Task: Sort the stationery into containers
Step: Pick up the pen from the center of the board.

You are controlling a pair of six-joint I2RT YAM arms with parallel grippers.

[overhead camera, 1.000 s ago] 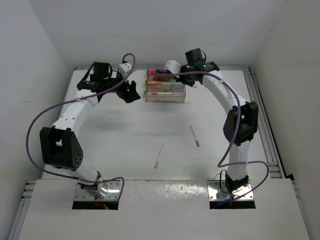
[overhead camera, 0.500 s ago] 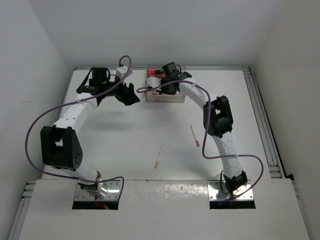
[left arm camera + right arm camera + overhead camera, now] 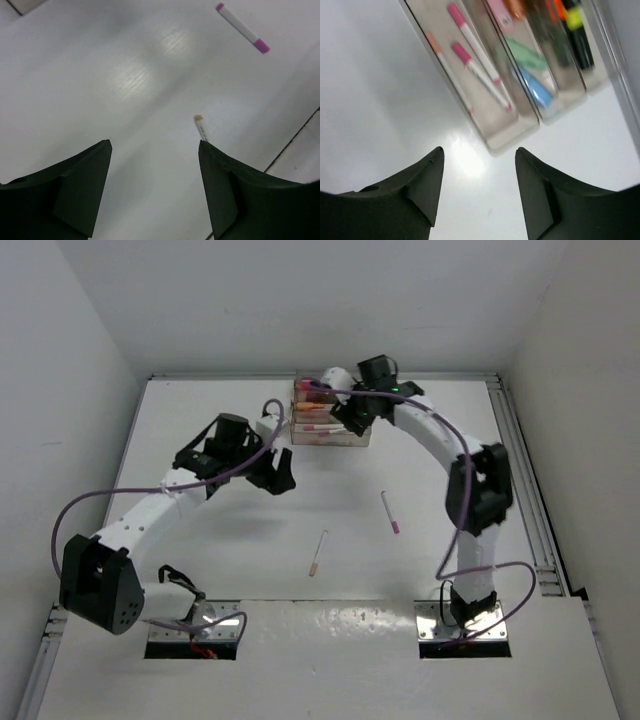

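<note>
Left gripper (image 3: 280, 478) swung inward, agape; two pens (image 3: 318, 552) (image 3: 389, 511) loose.

White table (image 3: 230, 540), soft glare; plain white walls (image 3: 300, 300) three sides; possibly metal rail (image 3: 535, 510) at right.

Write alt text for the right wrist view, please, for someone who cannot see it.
The right claw, open and empty, hovers over the white table before the clear trays. The nearest tray holds three thin white pens; the next holds a green piece and a blue piece.
</note>
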